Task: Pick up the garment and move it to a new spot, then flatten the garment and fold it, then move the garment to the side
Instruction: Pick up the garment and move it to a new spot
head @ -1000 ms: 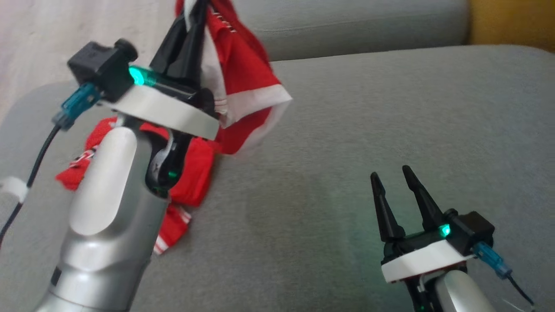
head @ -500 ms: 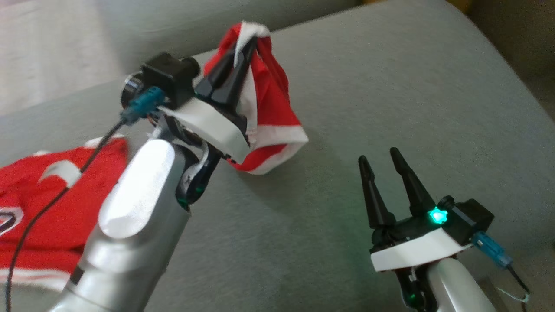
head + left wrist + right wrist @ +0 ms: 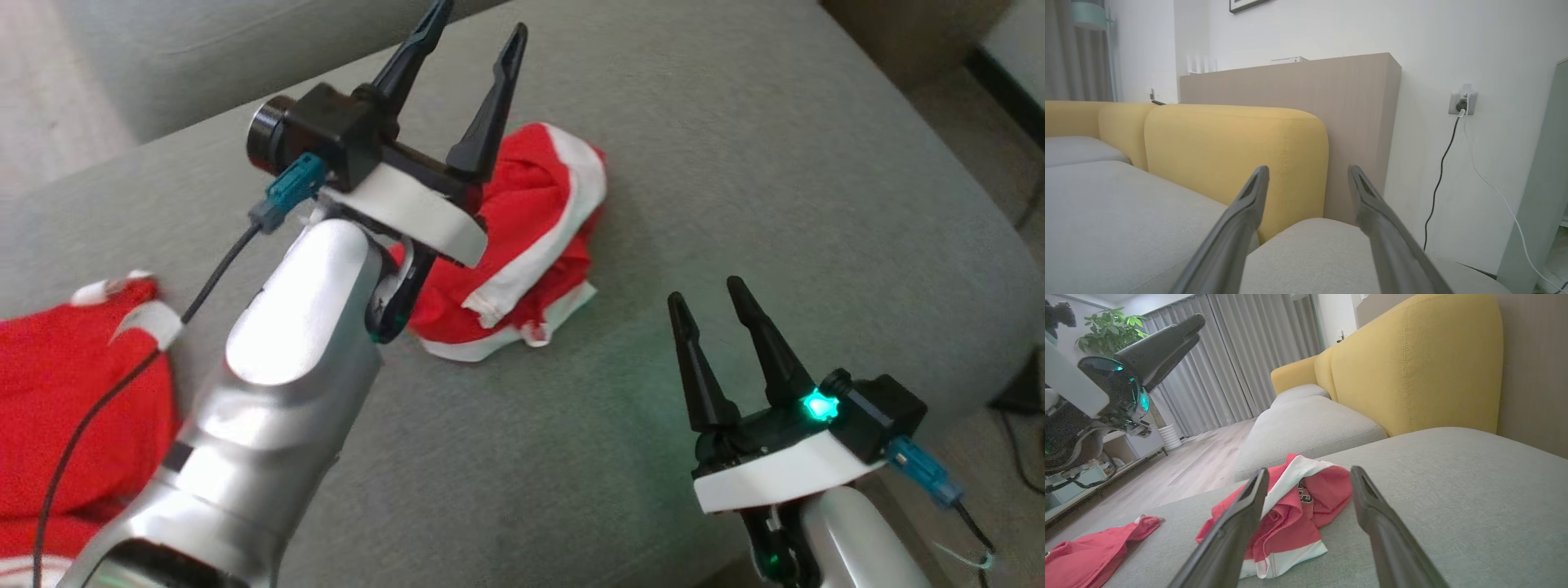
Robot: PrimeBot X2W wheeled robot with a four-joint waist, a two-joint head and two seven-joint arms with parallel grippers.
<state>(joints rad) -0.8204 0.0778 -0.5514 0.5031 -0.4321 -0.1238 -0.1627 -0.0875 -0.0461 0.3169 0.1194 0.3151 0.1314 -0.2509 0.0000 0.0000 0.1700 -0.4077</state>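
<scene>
The garment (image 3: pixel 531 237), red with white trim, lies crumpled in a heap on the grey sofa cushion (image 3: pixel 735 163). My left gripper (image 3: pixel 473 41) hovers above it, open and empty, fingers pointing up and away. In the left wrist view its gripper (image 3: pixel 1308 175) holds nothing and faces a yellow backrest. My right gripper (image 3: pixel 706 298) stands open at the lower right, apart from the heap. The right wrist view has the garment (image 3: pixel 1298 514) just beyond the right gripper (image 3: pixel 1310 475), with the left gripper's fingers (image 3: pixel 1163 343) raised at the upper left.
A second red cloth (image 3: pixel 73 408) lies at the left edge of the cushion, seen too as the red cloth (image 3: pixel 1090 551). The yellow backrest (image 3: pixel 1412 367) rises behind the cushion. The cushion's right edge (image 3: pixel 980 269) drops to the floor. A wall socket with cables (image 3: pixel 1461 104) is on the wall.
My left gripper has opened and let go of the garment, which dropped into a heap on the cushion. The head camera has turned. My right gripper stays open.
</scene>
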